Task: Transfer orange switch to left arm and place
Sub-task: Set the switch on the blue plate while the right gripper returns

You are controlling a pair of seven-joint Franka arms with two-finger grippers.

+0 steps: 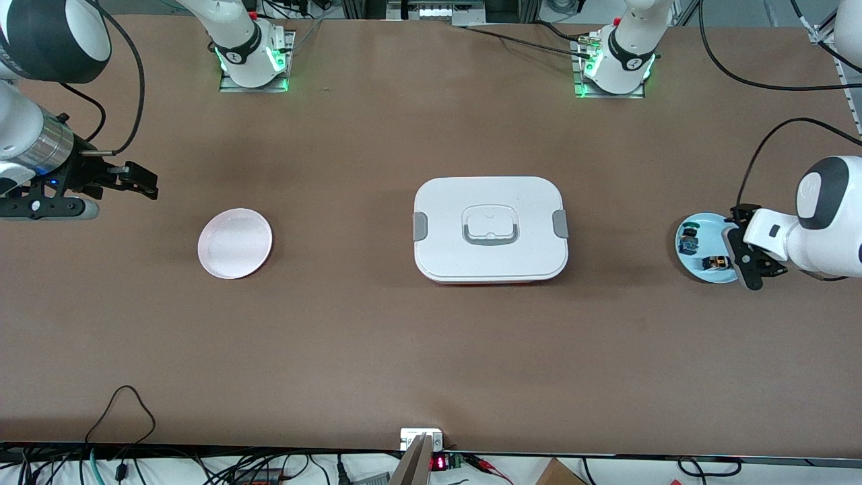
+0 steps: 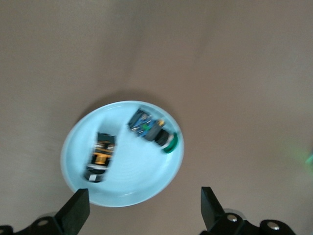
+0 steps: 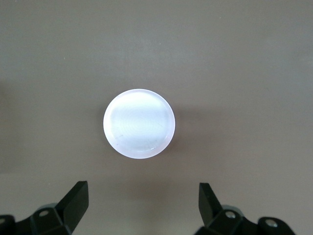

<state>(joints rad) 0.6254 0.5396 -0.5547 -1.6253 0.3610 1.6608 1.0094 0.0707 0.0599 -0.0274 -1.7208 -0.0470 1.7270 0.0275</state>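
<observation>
The orange switch (image 1: 716,262) lies on a light blue plate (image 1: 687,259) at the left arm's end of the table, beside a small dark component with blue and green parts (image 1: 688,241). My left gripper (image 1: 741,252) hovers over that plate's edge, open and empty. In the left wrist view the switch (image 2: 101,155) and the blue-green component (image 2: 152,129) lie on the plate (image 2: 142,188), just ahead of the open left gripper (image 2: 143,200). My right gripper (image 1: 145,183) is open and empty, in the air at the right arm's end of the table.
The white box (image 1: 490,229) with grey clips stands at the table's middle, between the two plates. A pale pink plate (image 1: 235,243) lies toward the right arm's end; it also shows bare in the right wrist view (image 3: 139,123), ahead of the right gripper (image 3: 142,192).
</observation>
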